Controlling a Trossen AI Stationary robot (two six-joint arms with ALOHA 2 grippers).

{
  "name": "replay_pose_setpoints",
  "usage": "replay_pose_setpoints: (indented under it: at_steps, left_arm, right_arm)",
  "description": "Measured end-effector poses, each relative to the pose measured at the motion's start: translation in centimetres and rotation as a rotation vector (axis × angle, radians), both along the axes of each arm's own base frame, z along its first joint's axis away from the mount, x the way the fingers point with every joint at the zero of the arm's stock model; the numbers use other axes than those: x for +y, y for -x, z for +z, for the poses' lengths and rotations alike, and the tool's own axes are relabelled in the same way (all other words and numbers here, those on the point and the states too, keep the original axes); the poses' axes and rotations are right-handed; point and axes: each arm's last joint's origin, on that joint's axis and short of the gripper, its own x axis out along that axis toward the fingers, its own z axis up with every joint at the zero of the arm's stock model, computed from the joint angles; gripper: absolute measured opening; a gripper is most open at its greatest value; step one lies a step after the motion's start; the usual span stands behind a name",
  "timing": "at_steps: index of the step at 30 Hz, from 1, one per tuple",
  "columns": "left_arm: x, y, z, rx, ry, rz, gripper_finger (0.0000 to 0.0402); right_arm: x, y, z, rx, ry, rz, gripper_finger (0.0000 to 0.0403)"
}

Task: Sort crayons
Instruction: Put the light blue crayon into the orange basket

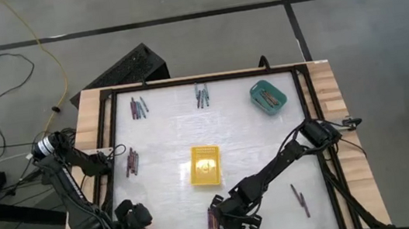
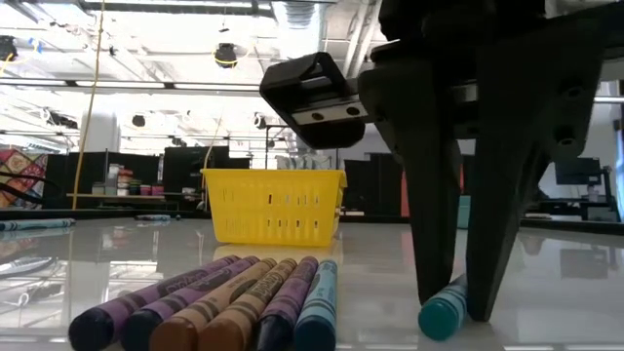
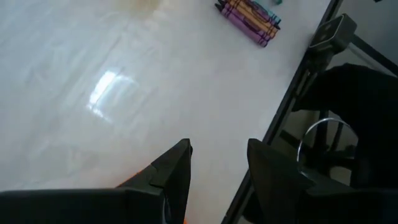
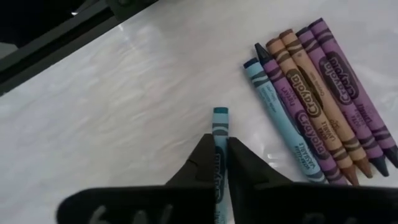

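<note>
**Ana:** Nearest the low camera lies a row of crayons (image 2: 210, 307) side by side at the table's front edge, purples, tans and one light blue, ends pointing at the lens. Just beside that row, the right gripper (image 2: 458, 292) stands on the table with a teal crayon (image 2: 444, 314) between its fingertips.

**Ben:** Is that one gripped or only straddled?

**Ana:** Gripped, judging by the right wrist view: both dark fingers press the teal crayon's (image 4: 219, 146) sides, and its free end juts forward past the tips. Its long axis runs along the line of the fingers and at a clear angle to the sorted row (image 4: 317, 99), lying apart from the light blue one, not touching it.

**Ben:** And the other arm?

**Ana:** The left gripper (image 3: 217, 158) waits over the table's front left corner, fingers spread, nothing between them. The right arm is clearly the nearer one.

**Ben:** So what does the next move turn on?

**Ana:** Probably a straight lift, since the row lies close beside it. The yellow tray (image 1: 205, 166) sits mid-table, the teal tray (image 1: 268, 96) near the back right corner; other crayon groups (image 1: 139, 107) lie along the back edge.
</note>
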Motion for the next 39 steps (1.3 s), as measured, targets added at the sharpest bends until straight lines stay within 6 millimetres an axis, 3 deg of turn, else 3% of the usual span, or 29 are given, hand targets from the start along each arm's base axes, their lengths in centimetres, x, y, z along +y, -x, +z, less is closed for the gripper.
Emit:
replay_pose_setpoints:
  at_steps: [13,28,39]
  left_arm:
    - [0.2,-0.3,0.2,-0.094,-0.124,-0.058,0.0145]
    - [0.8,-0.9,0.6,-0.313,-0.437,-0.117,0.0145]
    - [2.3,-3.5,-1.4,-0.355,-0.597,-0.136,0.0145]
  right_arm:
    - [-0.1,0.5,0.0,0.063,-0.006,-0.073,0.0002]
    - [-1.1,1.9,5.5,-0.017,-0.058,-0.185,0.0000]
    - [-1.5,2.7,9.2,-0.130,-0.116,-0.210,0.0000]
